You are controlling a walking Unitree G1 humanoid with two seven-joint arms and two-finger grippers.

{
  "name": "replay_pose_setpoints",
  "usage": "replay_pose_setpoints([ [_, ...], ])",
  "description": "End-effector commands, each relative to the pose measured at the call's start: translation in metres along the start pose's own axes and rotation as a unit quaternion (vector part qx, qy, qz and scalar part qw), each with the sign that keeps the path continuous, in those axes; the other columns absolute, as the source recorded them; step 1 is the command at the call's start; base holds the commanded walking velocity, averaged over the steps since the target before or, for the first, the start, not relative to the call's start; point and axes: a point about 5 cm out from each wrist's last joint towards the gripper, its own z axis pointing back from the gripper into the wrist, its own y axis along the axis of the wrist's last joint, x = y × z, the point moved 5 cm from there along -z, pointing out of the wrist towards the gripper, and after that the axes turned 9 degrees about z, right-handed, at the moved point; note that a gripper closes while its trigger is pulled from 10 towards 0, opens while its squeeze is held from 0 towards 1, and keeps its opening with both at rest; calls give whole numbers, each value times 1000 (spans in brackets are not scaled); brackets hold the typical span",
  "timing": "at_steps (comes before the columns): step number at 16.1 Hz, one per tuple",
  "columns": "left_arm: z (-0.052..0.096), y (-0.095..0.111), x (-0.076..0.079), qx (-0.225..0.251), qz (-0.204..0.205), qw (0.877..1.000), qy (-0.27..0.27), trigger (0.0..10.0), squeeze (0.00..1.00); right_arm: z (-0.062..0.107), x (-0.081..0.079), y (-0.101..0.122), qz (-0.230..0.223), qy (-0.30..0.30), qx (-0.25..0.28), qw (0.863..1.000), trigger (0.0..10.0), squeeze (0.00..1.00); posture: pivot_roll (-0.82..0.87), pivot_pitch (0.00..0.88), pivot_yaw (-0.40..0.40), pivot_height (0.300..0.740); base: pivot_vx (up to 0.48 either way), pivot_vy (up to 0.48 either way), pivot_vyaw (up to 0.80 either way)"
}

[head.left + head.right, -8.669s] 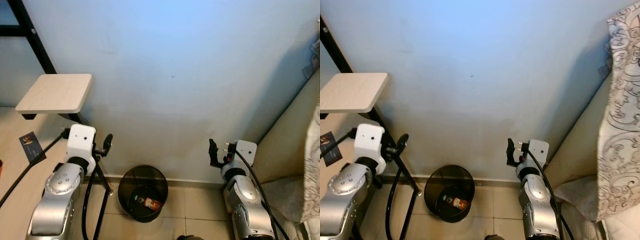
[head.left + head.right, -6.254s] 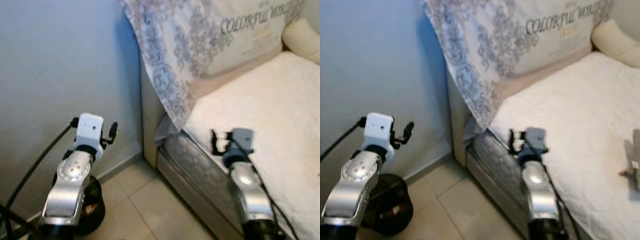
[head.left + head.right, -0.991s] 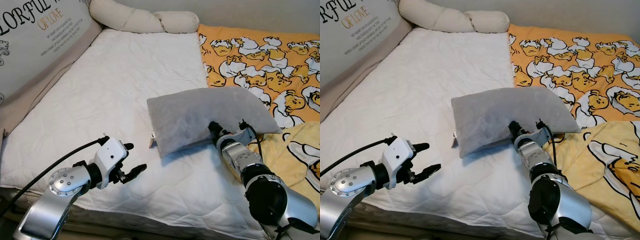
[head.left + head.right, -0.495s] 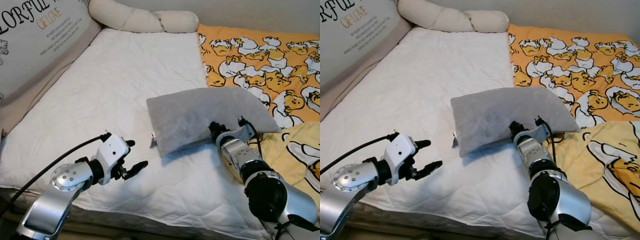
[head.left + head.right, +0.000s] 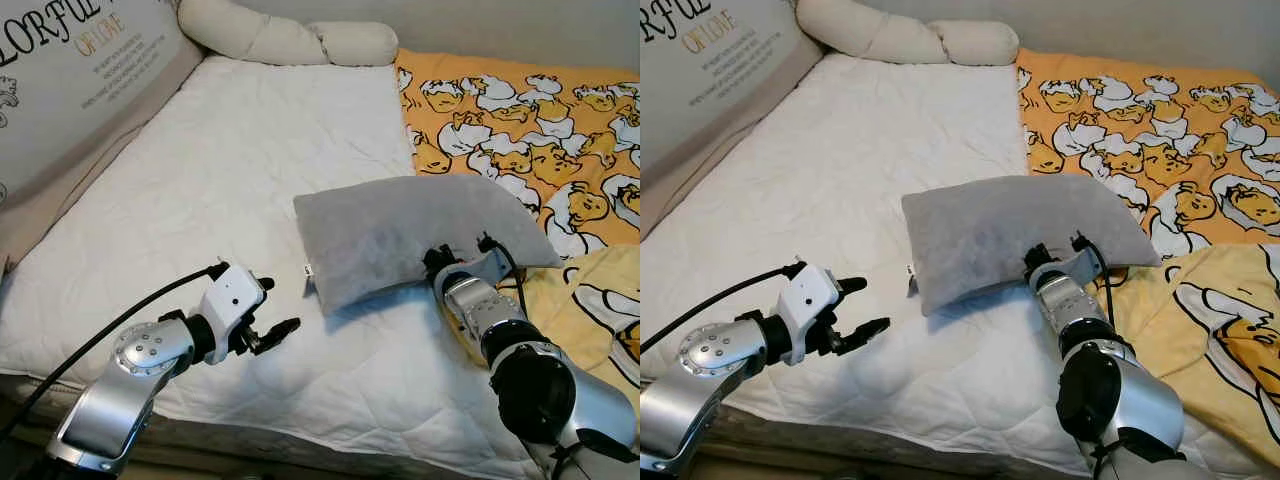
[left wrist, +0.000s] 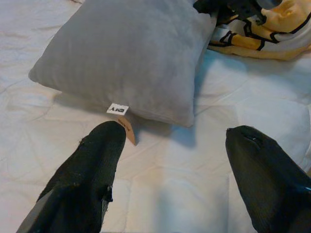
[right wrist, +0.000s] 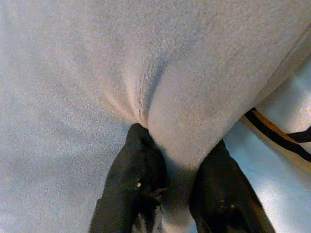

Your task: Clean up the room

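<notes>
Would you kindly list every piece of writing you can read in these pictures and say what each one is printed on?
"ORFUL" and "OF LOVE": large letters, cut off by the frame edge, on the printed headboard cushion beside the white mattress.
Smaller lines under "OF LOVE" on that cushion: too small to read.
White tag on the grey pillow: short dark print, not legible.
Yellow blanket: cartoon figures, no text.

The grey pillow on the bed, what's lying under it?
The grey pillow rests on the white quilted mattress, its far end overlapping the yellow duck blanket. The right gripper pinches its edge. Anything directly beneath is covered.
</notes>
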Motion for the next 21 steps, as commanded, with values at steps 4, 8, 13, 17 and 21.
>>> replay_pose_setpoints([
  [4,-5,4,-2,7,-10,1000,0,10000,0,0,0,8,1,-6,9,1000,0,0,92,0,-24,740,0,0,0],
  [8,-3,6,-18,27,3,998,51,10000,0,-1,-37,17,40,51,10,998,0,0,79,0,-16,740,0,0,0],
  [13,15,15,-67,63,13,978,197,10000,0,14,-138,27,158,232,4,960,0,0,88,0,-29,740,0,0,0],
  [17,50,31,-121,116,36,927,354,10000,0,44,-205,27,211,385,-8,898,0,0,85,0,-23,740,0,0,0],
  [21,107,21,-170,128,76,843,517,10000,0,71,-224,36,204,487,-33,848,0,0,84,0,-21,740,0,0,0],
])
